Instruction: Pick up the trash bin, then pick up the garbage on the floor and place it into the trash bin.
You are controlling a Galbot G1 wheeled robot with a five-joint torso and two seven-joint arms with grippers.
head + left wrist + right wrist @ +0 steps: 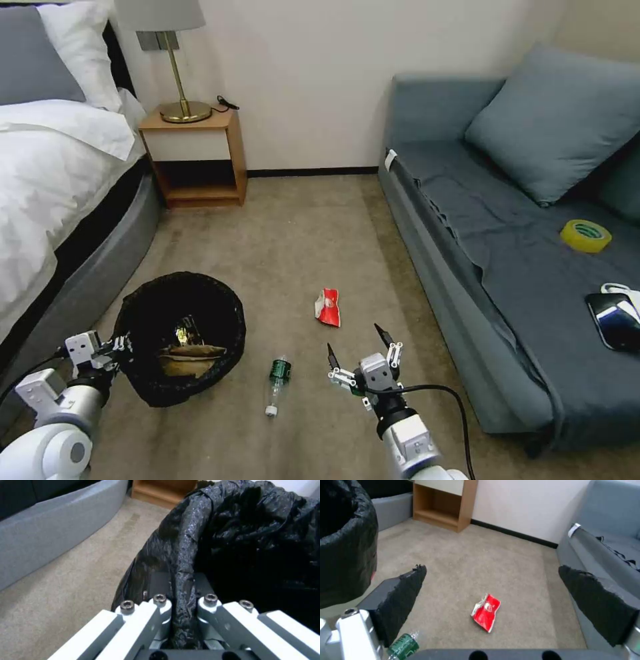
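A: Head view first. What's at the edges, and how much room is there?

B: The floor [300, 233] runs open between the bed [53, 187] on the left and the sofa [507, 267] on the right, back to the nightstand [197, 157] against the far wall. The trash bin [179, 333] sits near the bed's base, and the left gripper [120, 345] is clamped on its near-left rim. A brown paper bag [190, 357] and a gold-red wrapper [185, 330] lie inside it.

A: And what's loose on the carpet?

B: The bottle [277, 383] lies just beside the bin; the red packet [328, 307] is farther toward the sofa. The right gripper [357, 347] hovers to the right of both, fingers spread wide and holding nothing. A yellow tape roll [585, 235] and a phone [617, 321] rest on the sofa seat.

A: Left wrist view?

B: The fingers [160, 605] pinch the black liner over the bin's rim [181, 562], with bare carpet and the bed base alongside.

A: Right wrist view? Any readable writing?

B: The wide-open pads [403, 592] frame the red packet [485, 611], with open carpet around it. The bottle's green label [403, 646] is at the near edge, and its print is too small to read.
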